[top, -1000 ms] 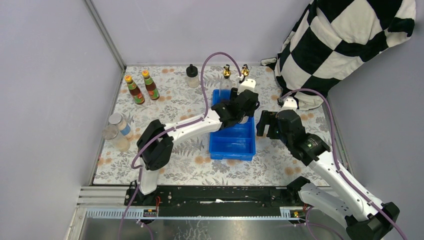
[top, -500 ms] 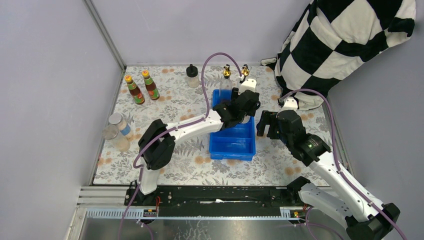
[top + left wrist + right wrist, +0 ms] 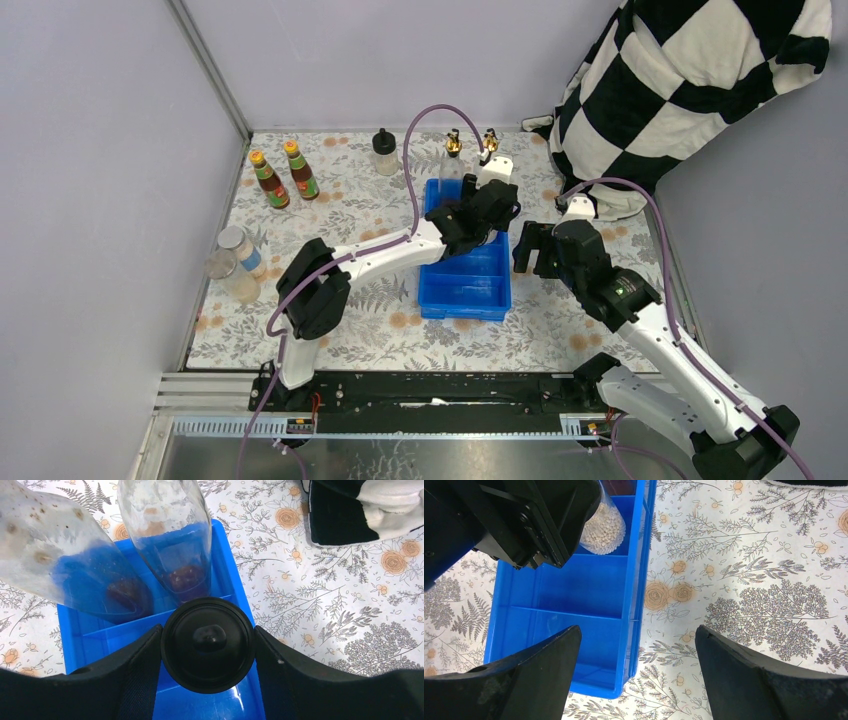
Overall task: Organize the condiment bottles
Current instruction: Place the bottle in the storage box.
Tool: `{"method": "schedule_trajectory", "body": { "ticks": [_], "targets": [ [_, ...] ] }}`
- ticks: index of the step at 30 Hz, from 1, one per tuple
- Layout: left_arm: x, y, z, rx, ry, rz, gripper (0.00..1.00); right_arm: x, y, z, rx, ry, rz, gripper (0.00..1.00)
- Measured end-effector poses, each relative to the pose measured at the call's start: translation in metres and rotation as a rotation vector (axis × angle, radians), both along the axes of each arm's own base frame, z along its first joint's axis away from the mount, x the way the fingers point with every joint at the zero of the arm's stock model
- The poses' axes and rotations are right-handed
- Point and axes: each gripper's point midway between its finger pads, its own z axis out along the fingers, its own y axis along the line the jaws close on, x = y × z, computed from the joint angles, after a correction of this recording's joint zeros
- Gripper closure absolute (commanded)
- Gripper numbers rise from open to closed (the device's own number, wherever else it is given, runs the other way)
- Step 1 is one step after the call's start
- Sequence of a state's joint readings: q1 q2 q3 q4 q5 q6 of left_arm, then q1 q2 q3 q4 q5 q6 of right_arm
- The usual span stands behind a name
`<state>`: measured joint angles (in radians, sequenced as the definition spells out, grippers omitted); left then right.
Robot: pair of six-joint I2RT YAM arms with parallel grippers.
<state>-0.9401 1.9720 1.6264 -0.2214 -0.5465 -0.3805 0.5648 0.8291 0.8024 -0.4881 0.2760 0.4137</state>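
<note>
My left gripper [image 3: 207, 632] is shut on a squat black-capped bottle [image 3: 208, 645], its cap seen from above, over the blue tray [image 3: 466, 296]. The right wrist view shows that bottle's pale bead-filled body [image 3: 604, 527] in the tray's middle compartment [image 3: 574, 582]. Two tall clear gold-spouted bottles [image 3: 170, 535] [image 3: 60, 560] stand in the far compartment. My right gripper [image 3: 638, 632] hangs open and empty over the tray's right rim. Out on the table are another black-capped bottle [image 3: 384, 152], two orange-capped sauce bottles [image 3: 267, 180] [image 3: 300, 170] and two silver-lidded jars [image 3: 240, 250] [image 3: 222, 270].
A black-and-white checked cloth [image 3: 690, 90] lies at the back right corner, with its edge [image 3: 360, 510] close to the tray. Grey walls close in the flowered table [image 3: 350, 320] at the left and back. The tray's near compartment [image 3: 554, 640] holds nothing.
</note>
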Motion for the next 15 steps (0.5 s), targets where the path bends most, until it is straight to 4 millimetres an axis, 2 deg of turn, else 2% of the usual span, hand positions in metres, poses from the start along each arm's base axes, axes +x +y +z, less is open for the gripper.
{"method": "schedule_trajectory", "body": {
  "ticks": [15],
  "targets": [
    [0.012,0.001,0.005,-0.008,-0.045,0.010,0.42,0.001,0.001,-0.004,-0.008,0.011,0.002,0.09]
  ]
}}
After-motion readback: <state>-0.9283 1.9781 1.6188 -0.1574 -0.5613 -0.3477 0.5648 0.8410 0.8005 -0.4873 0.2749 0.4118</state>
